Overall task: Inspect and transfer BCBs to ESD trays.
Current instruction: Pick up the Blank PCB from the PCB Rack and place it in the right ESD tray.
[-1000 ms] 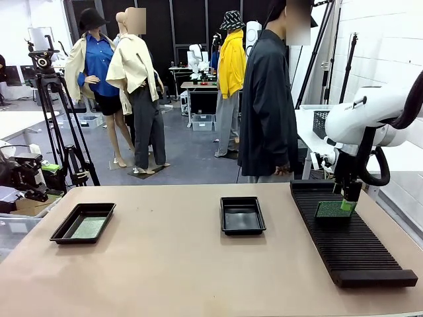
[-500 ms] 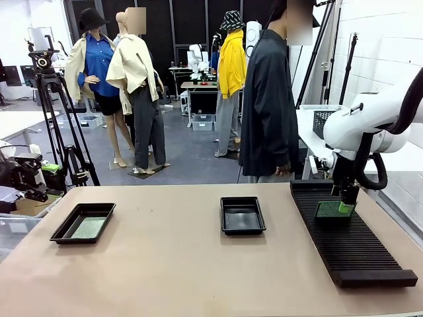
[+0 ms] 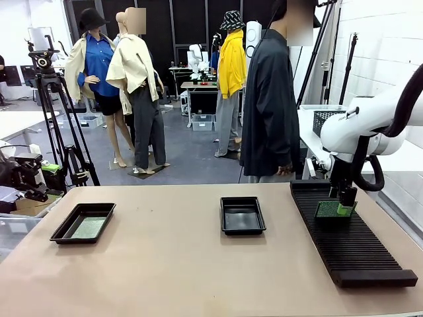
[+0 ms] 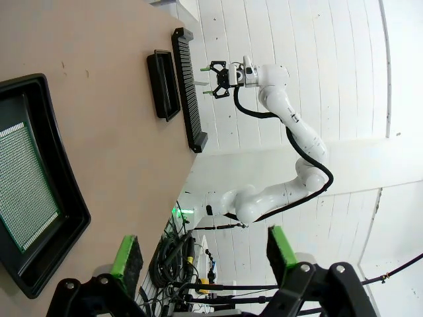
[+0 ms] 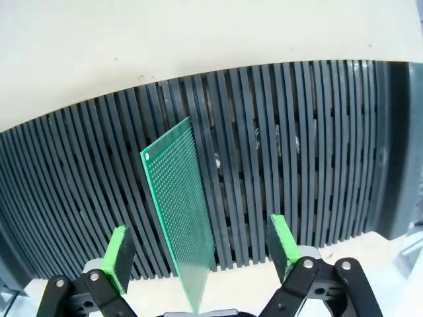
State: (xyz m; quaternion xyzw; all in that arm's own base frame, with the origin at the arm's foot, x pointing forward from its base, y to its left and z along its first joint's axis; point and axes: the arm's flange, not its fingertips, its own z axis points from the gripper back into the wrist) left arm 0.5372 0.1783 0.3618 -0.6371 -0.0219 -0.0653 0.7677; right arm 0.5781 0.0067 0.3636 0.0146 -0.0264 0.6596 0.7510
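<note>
One green BCB (image 5: 178, 205) stands on edge in a slot of the black ribbed rack (image 5: 310, 145), leaning a little. My right gripper (image 5: 201, 247) is open with a green pad on each side of the board, neither touching it. From the front, that gripper (image 3: 342, 206) hangs over the rack (image 3: 353, 244) beside the upright BCB (image 3: 328, 209). A second BCB (image 3: 88, 228) lies flat in the left ESD tray (image 3: 65, 228). The middle ESD tray (image 3: 242, 215) holds nothing. My left gripper (image 4: 203, 251) is open off the table's far left corner, beyond the left tray (image 4: 69, 218).
A person in a dark coat (image 3: 268, 105) stands at the far edge of the table, behind the middle tray. A camera tripod (image 3: 56, 112) and boxes of gear stand off the table's left side. Bare tabletop (image 3: 172, 264) lies between the trays and the near edge.
My right arm has sunk a little and moved slightly to the left, bringing the gripper lower around the standing board. The board and both trays stayed where they were.
</note>
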